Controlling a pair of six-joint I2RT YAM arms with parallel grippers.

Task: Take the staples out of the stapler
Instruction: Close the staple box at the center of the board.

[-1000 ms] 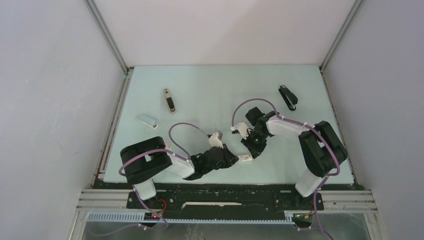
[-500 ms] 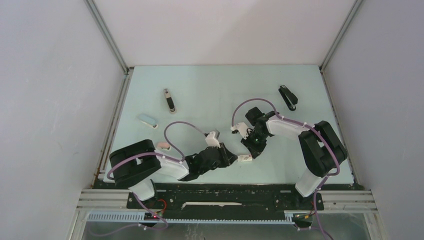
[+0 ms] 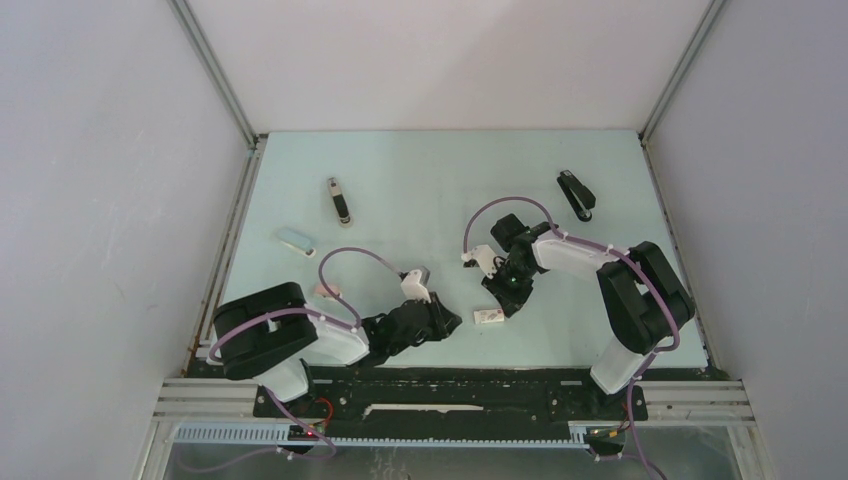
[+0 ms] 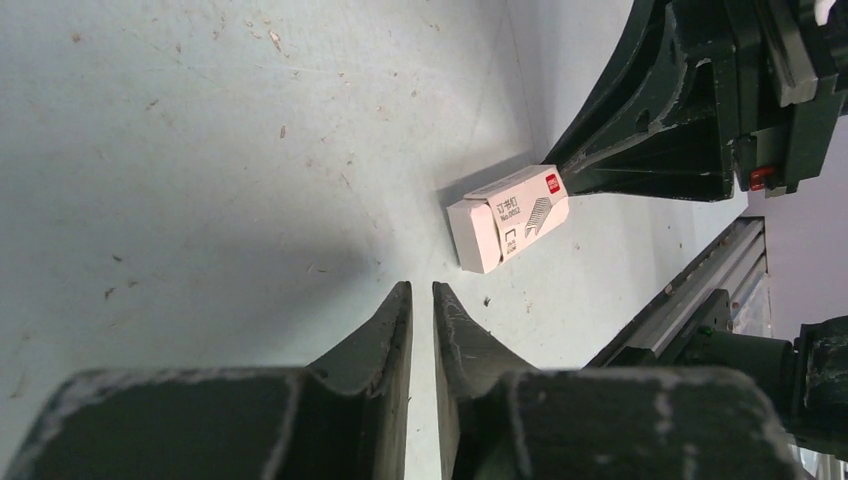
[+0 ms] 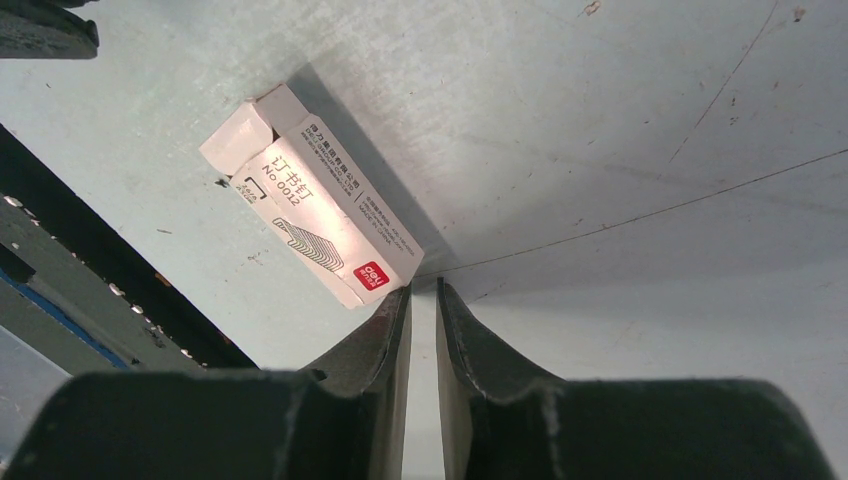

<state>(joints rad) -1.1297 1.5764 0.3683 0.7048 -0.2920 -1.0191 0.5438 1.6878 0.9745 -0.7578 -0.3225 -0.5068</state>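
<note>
Left gripper (image 4: 420, 290): fingers drawn almost together with a thin slit between them and nothing in it. Right gripper (image 5: 420, 290): the same, all but closed and empty. One of its fingertips sits at the red-marked end of the staple box (image 5: 318, 225). It is touching or a hair off; I cannot settle which.

The box lies flat on the table (image 3: 440, 170), printed face up. It is ahead and to the right of my left fingers, with bare table between them.

Against one second ago:
- Then the left fingertips were right up at the box, opposite the right gripper.
- The left arm has since backed off toward its base, and its shoulder has swung left.
- The box has kept its place.
- The right gripper has not moved.
- A small pink thing (image 3: 326, 290) that the left arm covered now shows beside its cable.

Stapler (image 3: 340, 201): it lies in the far left part of the table, silver arm up and long axis running roughly away from me. It is well apart from both grippers and has not moved.

Also unmoved are an all-black stapler (image 3: 577, 194) at far right and a pale blue thing (image 3: 295, 240) near the left edge.
</note>
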